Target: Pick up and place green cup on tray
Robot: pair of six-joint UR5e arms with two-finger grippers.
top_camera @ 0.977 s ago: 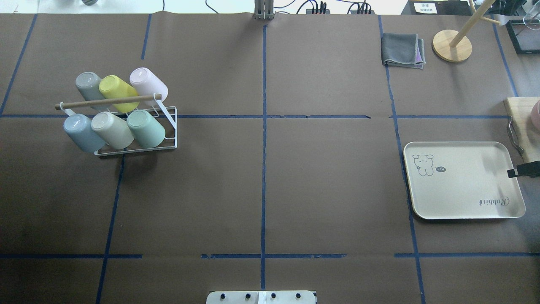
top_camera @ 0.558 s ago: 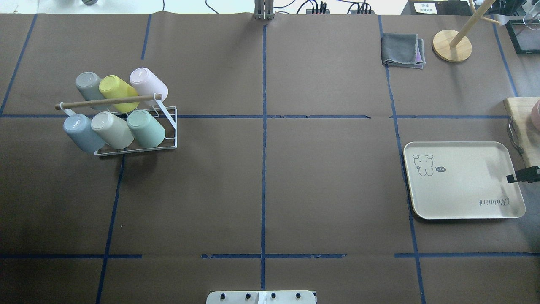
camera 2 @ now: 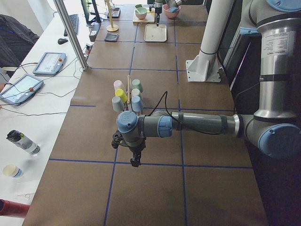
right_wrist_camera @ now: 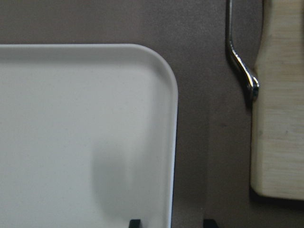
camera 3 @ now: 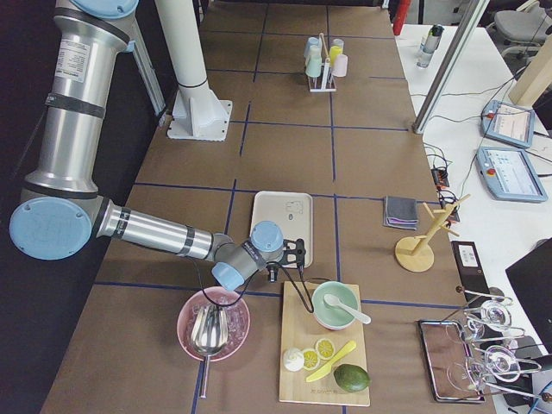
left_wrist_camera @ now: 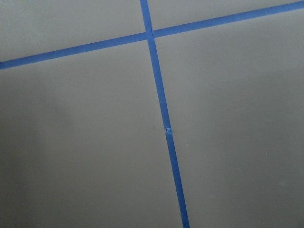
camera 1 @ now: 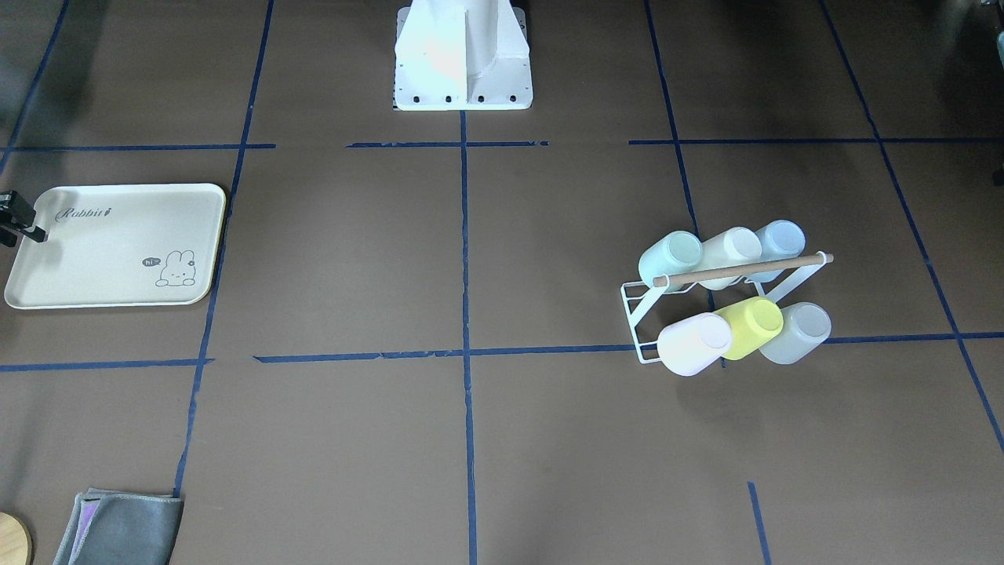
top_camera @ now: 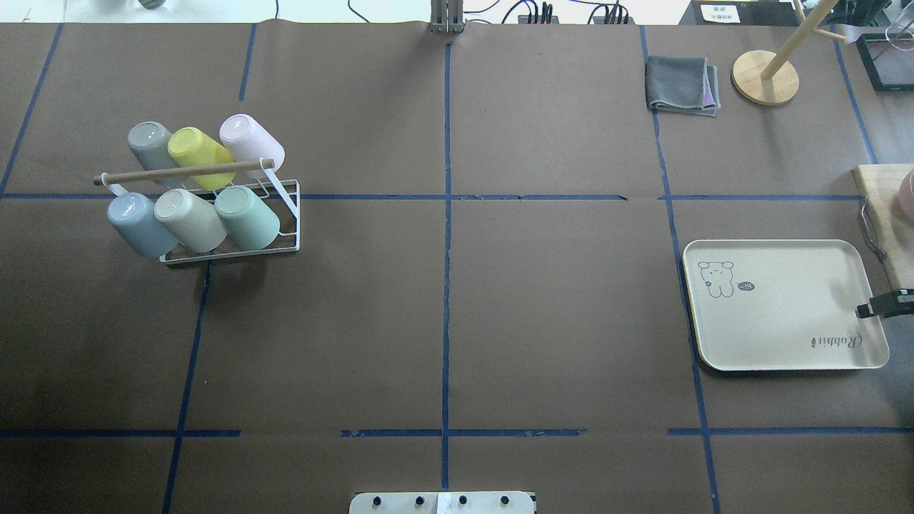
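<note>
The green cup (top_camera: 246,218) is a pale mint tumbler lying tilted in the front row of a white wire rack (top_camera: 288,194), at its right end. It also shows in the front-facing view (camera 1: 671,259). The cream tray (top_camera: 785,328) lies flat and bare at the right. It has a bunny drawing and "Rabbit" script. My right gripper (top_camera: 867,310) hovers at the tray's right rim. In the right wrist view (right_wrist_camera: 171,223) its open, empty fingertips straddle the rim of the tray (right_wrist_camera: 85,133). My left gripper (camera 2: 134,159) shows only in the left side view. It hangs over bare table beyond the rack, and it is empty, but I cannot tell whether it is open or closed.
Several other cups fill the rack, among them yellow-green (top_camera: 200,155) and pale blue (top_camera: 139,225). A wooden cutting board (top_camera: 882,207) and a metal handle (right_wrist_camera: 242,71) lie just right of the tray. A grey cloth (top_camera: 680,84) and a wooden stand (top_camera: 764,77) are at the far right.
My right gripper has slid along the tray's right rim toward the robot's side of the table. Cups, rack and tray have not moved.
</note>
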